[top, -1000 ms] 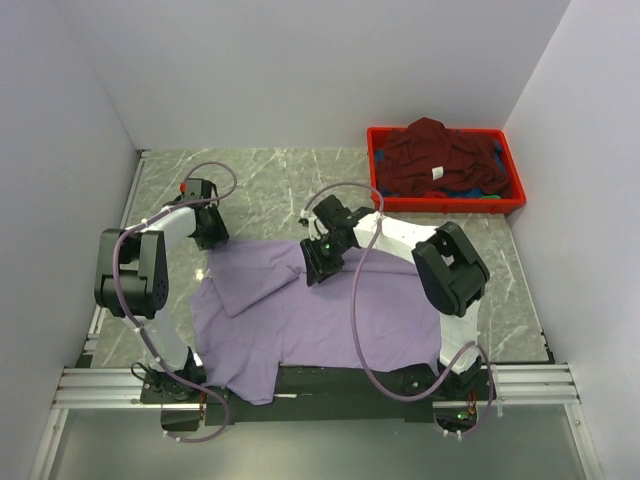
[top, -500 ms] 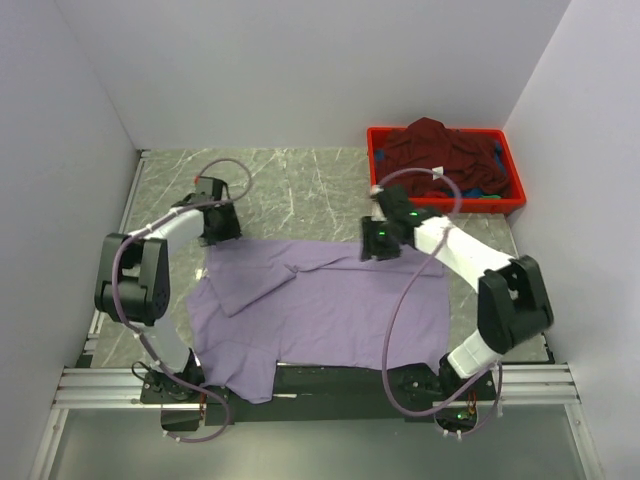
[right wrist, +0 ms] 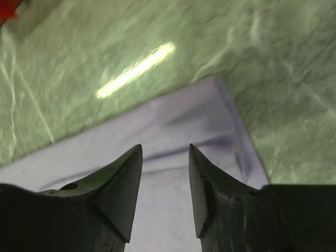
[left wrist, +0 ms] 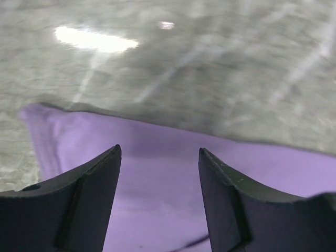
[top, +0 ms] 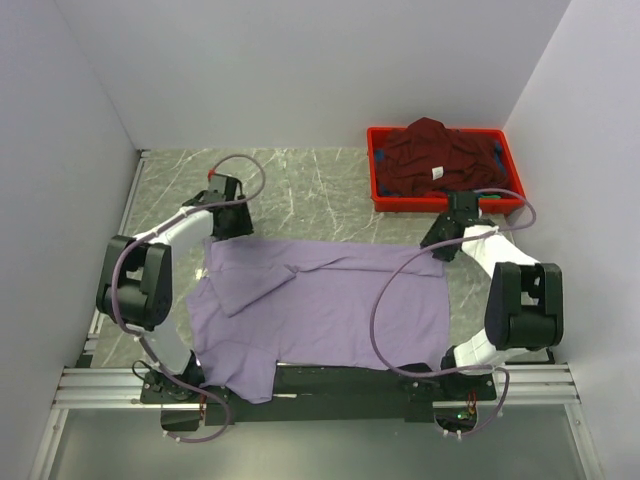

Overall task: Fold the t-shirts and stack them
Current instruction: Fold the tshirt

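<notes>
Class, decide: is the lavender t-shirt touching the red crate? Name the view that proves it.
Apart. The top external view shows a strip of bare grey table between the lavender t-shirt and the red crate.

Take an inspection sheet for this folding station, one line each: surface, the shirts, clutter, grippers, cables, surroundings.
Surface: marbled grey tabletop, with light glare in both wrist views.
Job's things: lavender t-shirt spread flat on the near half, one sleeve folded in on the left. Maroon t-shirt heaped in the red crate at the far right, white label showing.
Clutter: nothing seen.
Grippers: left gripper open over the lavender shirt's far left corner, holding nothing. Right gripper open over its far right corner, holding nothing.
Cables: one loops above the left wrist; the right arm's cable crosses over the lavender shirt.
Surroundings: white walls on three sides, metal rail along the near edge.
</notes>
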Robot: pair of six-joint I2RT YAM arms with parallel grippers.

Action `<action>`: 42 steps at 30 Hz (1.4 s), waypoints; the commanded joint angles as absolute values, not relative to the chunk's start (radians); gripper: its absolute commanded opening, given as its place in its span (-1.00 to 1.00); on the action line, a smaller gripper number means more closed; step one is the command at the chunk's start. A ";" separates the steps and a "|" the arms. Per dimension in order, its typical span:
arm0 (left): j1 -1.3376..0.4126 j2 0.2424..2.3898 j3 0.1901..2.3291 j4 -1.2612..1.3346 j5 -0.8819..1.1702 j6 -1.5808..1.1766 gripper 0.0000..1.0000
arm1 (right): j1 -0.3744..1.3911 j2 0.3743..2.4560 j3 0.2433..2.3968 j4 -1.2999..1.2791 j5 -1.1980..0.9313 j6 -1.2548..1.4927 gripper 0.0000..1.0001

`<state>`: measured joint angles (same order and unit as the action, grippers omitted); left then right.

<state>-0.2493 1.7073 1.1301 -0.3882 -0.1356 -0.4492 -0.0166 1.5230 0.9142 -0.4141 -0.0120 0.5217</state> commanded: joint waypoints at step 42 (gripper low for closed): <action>-0.371 1.696 1.271 -0.382 0.046 -0.290 0.75 | -0.006 1.465 0.925 -0.296 -0.038 0.469 0.12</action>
<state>-0.2565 1.6989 1.2095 -0.3794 0.0360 -0.4175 -0.0212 1.5352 0.9581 -0.2794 -0.0891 0.5056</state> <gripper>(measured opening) 0.877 0.555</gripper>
